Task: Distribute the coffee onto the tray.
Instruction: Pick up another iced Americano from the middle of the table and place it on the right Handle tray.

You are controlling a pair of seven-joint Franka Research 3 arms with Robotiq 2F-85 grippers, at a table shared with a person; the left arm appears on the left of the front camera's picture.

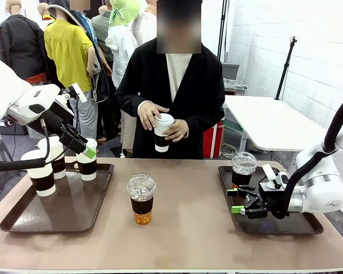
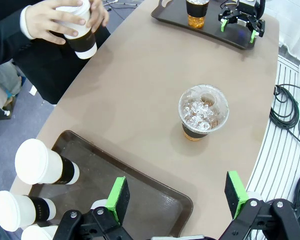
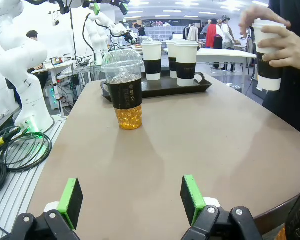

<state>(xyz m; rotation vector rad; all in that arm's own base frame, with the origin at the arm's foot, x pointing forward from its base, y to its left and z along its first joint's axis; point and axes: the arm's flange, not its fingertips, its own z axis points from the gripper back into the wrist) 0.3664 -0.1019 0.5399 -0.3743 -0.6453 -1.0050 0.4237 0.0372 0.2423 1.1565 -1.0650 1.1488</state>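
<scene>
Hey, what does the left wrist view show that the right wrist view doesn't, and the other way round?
Left wrist view alone of the two: the ice seen from above through the middle dome-lidded cup's lid, and the left tray's bare floor. Right wrist view alone: the lit hall behind. Both: that cup, three paper cups on the left tray, and the person's hands around a fourth paper cup.

No words can be read; the dome-lidded cup point(image 3: 124, 92) bears small print on its band (too blurred).
</scene>
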